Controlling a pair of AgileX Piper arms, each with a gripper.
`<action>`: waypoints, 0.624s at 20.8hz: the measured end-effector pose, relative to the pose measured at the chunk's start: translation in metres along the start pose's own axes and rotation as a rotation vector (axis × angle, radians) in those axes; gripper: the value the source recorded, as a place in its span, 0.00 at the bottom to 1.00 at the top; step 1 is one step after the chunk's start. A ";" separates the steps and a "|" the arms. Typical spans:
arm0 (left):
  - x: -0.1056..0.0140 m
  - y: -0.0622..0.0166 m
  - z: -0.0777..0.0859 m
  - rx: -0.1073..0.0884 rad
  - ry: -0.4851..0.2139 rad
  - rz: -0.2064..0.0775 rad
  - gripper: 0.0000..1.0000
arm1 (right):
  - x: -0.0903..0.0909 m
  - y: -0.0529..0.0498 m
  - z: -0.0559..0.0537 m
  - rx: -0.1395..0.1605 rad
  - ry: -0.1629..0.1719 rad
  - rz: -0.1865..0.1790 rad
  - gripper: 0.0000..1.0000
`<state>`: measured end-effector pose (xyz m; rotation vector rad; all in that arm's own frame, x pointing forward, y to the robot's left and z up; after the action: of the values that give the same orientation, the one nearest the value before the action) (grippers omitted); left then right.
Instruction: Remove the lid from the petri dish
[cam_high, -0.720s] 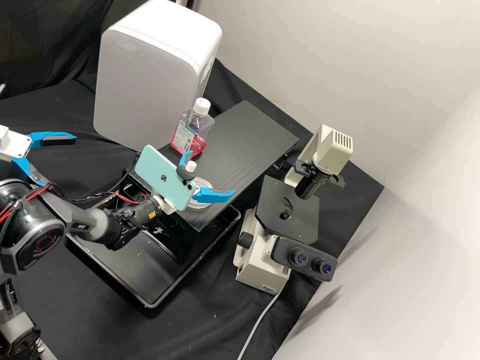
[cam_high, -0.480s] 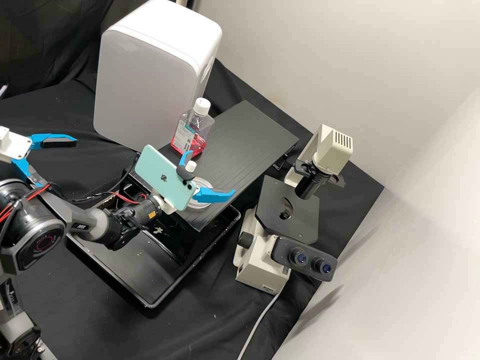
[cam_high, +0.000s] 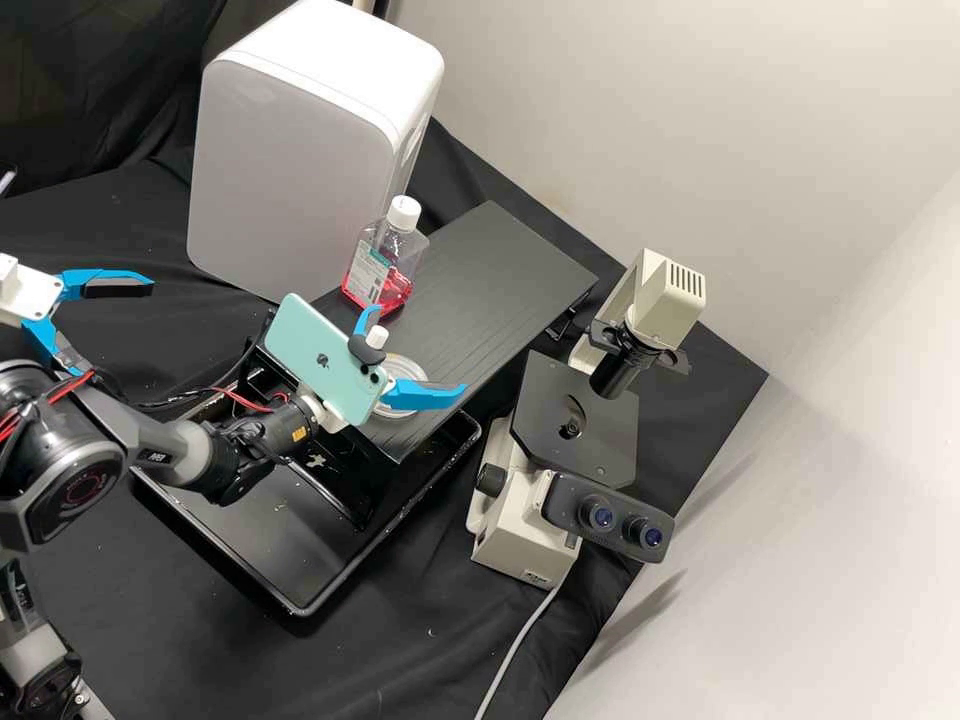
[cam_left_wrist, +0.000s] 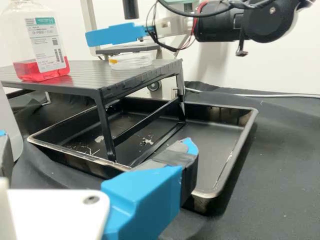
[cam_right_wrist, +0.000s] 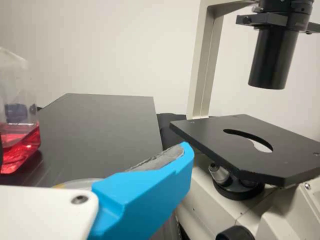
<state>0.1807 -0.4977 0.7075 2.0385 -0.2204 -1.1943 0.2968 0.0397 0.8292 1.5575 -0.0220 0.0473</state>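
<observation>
While the right gripper (cam_high: 422, 346) straddles the petri dish (cam_high: 400, 370), we see the left gripper (cam_high: 112, 322) hang well apart.
We find the dish on the black platform (cam_high: 480, 280) near the flask (cam_high: 383, 262); both pairs of fingers are spread wide, the right pair either side of the dish.

In the high view the right gripper (cam_high: 420, 350) has drawn back a little toward the left of the frame, so its body now sits slightly further left over the black rack (cam_high: 500, 270). More of the petri dish (cam_high: 402, 372) shows between the jaws than 0.7 s ago. The right arm's big dark joint (cam_high: 60, 470) at the left edge has slid a touch further left.
</observation>
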 end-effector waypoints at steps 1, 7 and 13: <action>0.000 0.0000 0.000 0.000 0.000 0.000 1.00 | -0.003 -0.001 0.000 0.000 0.002 -0.003 1.00; 0.001 -0.0014 -0.001 -0.005 0.000 -0.006 1.00 | -0.014 -0.008 -0.003 -0.003 0.039 -0.002 1.00; 0.002 0.0002 -0.002 0.000 0.000 0.000 1.00 | -0.013 -0.016 0.003 -0.009 0.026 -0.019 1.00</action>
<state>0.1831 -0.4980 0.7068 2.0384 -0.2202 -1.1944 0.2851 0.0361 0.8127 1.5473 0.0127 0.0522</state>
